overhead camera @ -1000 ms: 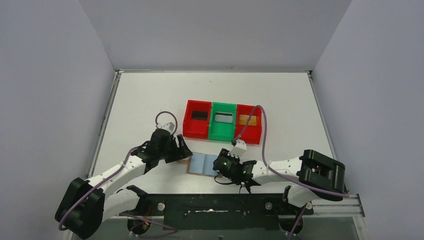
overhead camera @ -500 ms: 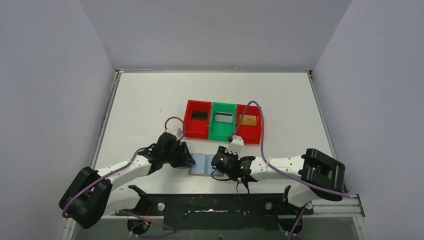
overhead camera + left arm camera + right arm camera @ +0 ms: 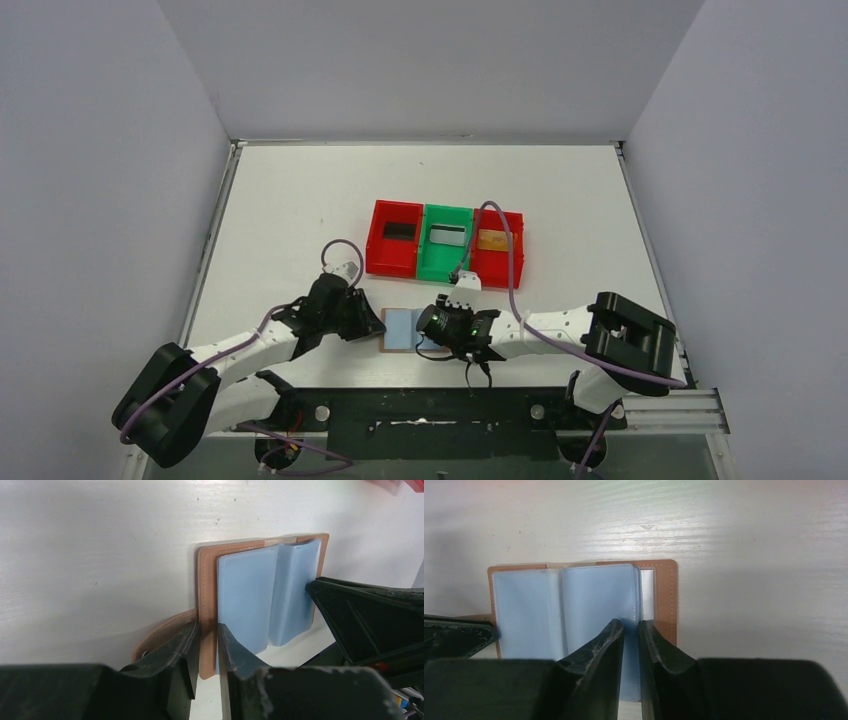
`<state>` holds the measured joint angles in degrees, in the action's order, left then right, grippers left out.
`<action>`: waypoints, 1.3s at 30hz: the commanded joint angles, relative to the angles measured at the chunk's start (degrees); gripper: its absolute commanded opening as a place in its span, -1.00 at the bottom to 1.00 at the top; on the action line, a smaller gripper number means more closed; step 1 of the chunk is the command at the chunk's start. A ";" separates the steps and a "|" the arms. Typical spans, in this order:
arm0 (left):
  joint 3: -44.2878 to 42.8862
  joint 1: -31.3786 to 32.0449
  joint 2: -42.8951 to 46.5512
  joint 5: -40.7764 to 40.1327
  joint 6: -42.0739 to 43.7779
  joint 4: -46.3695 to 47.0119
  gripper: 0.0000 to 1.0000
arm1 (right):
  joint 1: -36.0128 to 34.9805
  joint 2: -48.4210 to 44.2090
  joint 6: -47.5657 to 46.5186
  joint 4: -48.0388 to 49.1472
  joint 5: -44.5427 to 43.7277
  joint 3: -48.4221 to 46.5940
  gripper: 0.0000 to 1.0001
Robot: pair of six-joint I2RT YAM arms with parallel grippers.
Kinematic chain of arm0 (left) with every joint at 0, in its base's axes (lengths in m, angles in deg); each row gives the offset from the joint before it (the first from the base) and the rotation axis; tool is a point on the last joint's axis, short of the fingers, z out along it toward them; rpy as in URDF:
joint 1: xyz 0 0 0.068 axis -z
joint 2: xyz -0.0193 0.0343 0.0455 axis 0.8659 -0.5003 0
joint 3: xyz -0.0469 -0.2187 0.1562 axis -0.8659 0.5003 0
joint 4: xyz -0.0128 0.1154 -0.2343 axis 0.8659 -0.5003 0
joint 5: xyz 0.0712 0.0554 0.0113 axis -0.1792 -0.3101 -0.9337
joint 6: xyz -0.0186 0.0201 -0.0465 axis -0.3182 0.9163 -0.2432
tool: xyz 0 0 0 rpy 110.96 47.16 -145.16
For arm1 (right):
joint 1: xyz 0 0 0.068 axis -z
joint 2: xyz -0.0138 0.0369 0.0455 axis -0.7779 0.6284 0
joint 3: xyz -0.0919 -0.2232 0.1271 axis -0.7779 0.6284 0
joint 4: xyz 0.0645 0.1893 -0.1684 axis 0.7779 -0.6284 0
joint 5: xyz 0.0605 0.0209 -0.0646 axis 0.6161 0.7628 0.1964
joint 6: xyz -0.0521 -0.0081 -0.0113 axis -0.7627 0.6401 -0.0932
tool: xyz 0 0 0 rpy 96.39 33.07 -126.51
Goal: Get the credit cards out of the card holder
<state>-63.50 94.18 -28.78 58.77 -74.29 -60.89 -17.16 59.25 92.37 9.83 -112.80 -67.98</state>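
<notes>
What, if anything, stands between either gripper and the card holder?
Nothing visible. The left gripper straddles the card holder at its tan left edge; the right gripper straddles its blue sleeves on the right.

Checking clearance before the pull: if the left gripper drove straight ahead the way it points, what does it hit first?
The card holder. Its tan cover edge sits between the fingers of the left gripper, so any advance would likely run along that cover and the blue pages. What lies beyond is unclear from the wrist view.
</notes>
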 commanded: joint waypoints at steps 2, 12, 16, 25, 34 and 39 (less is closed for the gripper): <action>-0.12 0.50 -1.29 3.36 -0.78 6.18 -0.65 | -0.95 -2.19 -4.82 4.29 -0.15 -2.92 -0.69; -0.33 0.71 -0.78 2.79 -0.80 5.64 -0.69 | -1.36 -3.39 -8.14 9.44 3.08 -2.39 -0.39; -0.32 0.71 -0.88 2.99 -0.88 5.76 -0.69 | -0.13 -3.76 -9.39 14.93 6.78 -0.68 -0.34; -0.85 0.85 -0.56 3.02 -0.81 5.26 -0.69 | 1.76 -0.55 -13.26 16.85 13.54 -3.01 -0.34; -1.03 0.81 -0.34 2.61 -0.81 4.81 -0.69 | 1.64 -2.22 -17.40 24.48 22.07 -2.55 -0.02; -1.11 0.87 -0.16 2.52 -0.63 4.42 -0.69 | 0.99 -7.43 -14.69 11.56 10.29 -2.83 0.04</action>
<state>-63.28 94.79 -30.12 61.00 -74.57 -58.81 -15.71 57.94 76.48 27.62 -93.45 -69.62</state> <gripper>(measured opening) 0.156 0.513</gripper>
